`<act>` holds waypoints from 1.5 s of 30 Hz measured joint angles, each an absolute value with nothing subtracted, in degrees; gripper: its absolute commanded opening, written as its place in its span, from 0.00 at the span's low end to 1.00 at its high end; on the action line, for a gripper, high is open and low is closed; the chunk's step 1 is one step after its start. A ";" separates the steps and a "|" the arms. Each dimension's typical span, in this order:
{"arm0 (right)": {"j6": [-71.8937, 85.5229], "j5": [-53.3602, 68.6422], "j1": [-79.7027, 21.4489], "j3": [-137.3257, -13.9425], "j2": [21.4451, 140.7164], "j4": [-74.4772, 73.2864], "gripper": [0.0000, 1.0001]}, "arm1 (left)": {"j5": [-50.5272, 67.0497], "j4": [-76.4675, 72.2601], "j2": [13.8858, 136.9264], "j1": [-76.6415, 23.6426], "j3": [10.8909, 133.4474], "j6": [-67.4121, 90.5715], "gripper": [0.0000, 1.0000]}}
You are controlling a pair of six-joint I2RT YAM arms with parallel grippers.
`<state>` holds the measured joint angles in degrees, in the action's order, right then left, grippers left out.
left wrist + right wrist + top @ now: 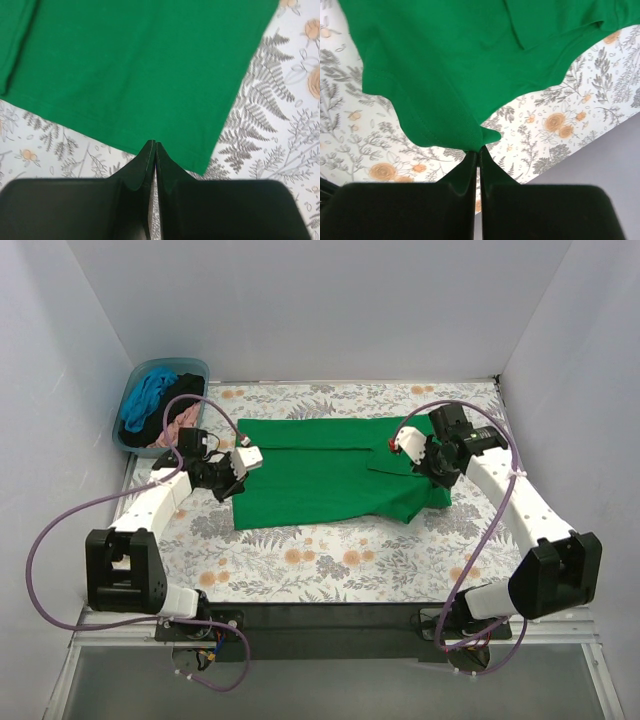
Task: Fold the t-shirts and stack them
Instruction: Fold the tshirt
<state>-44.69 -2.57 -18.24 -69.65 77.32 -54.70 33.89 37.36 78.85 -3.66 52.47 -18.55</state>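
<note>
A bright green t-shirt (330, 475) lies spread on the floral tablecloth (330, 560). My left gripper (238, 480) is at the shirt's left edge. In the left wrist view it (154, 145) is shut, its tips above the hem of the green t-shirt (135, 70), which lies flat there. My right gripper (428, 468) is at the shirt's right end. In the right wrist view it (480, 149) is shut on a sleeve edge of the green t-shirt (455, 65), which hangs lifted above the cloth. Teal-blue (145, 400), black (188, 385) and dusty pink (178, 422) t-shirts lie bunched in the tub.
A pale blue plastic tub (135, 380) stands at the back left corner, off the tablecloth's edge. White walls close in the back and both sides. Purple cables loop beside each arm. The table's near edge is a dark strip (330, 615).
</note>
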 measured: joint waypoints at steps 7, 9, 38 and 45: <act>-46.37 -1.32 -15.81 -72.95 82.15 -53.87 0.01 | 36.42 40.25 81.45 -3.38 53.52 -21.15 0.27; -46.54 -0.58 -15.81 -72.82 82.13 -53.87 0.01 | 36.45 40.45 79.64 -3.38 49.89 -22.06 0.33; -46.50 1.06 -15.86 -69.28 79.61 -54.11 0.01 | 27.31 32.95 80.95 -6.24 39.55 -29.12 0.00; -46.57 0.78 -15.86 -70.57 78.74 -54.35 0.01 | 28.69 40.47 80.68 -6.24 44.27 -27.40 0.00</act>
<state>-46.57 0.78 -15.86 -70.57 78.74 -54.35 28.69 40.47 80.68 -6.24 44.27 -27.40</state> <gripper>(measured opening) 0.022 0.027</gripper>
